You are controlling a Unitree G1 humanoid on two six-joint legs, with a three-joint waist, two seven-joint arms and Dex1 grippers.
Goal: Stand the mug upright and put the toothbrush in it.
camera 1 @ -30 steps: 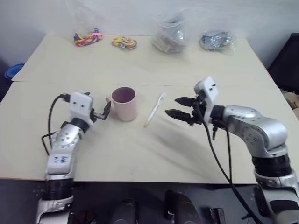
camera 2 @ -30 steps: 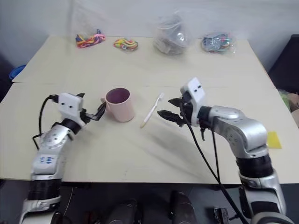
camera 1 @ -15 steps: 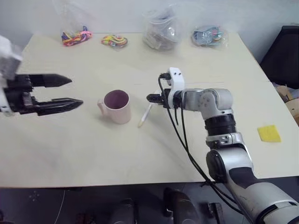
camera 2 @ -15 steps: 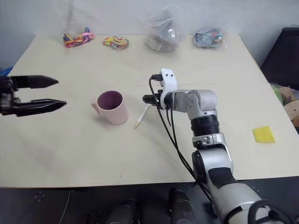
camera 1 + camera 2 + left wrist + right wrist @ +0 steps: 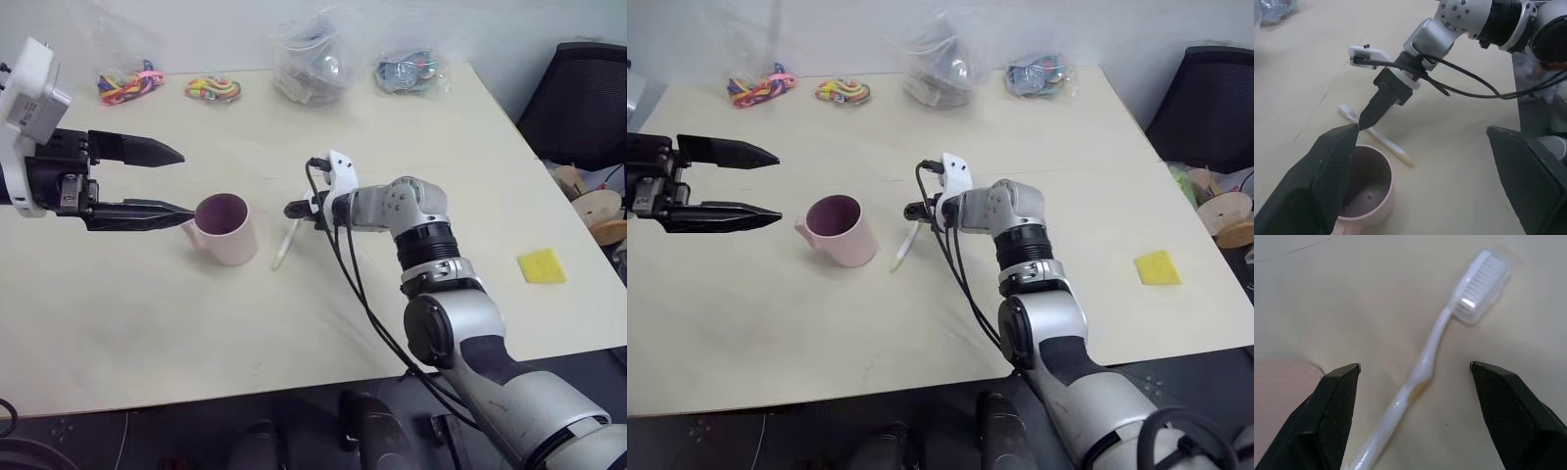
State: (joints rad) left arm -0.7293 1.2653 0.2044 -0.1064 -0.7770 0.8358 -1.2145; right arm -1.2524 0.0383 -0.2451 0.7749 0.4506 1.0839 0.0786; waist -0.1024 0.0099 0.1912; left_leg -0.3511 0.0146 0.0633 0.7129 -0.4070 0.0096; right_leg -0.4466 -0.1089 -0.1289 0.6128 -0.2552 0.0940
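Mug is upright already. Right gripper, jaws apart, straddles the toothbrush w/o touching; next: drop, pinch handle. Left gripper open, empty.

Pale pink mug with maroon inside, white toothbrush, cream table

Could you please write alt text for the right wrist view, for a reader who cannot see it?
A white toothbrush lies flat on the pale table, framed between the right gripper's two open black fingers. A pink mug edge sits beside one finger.
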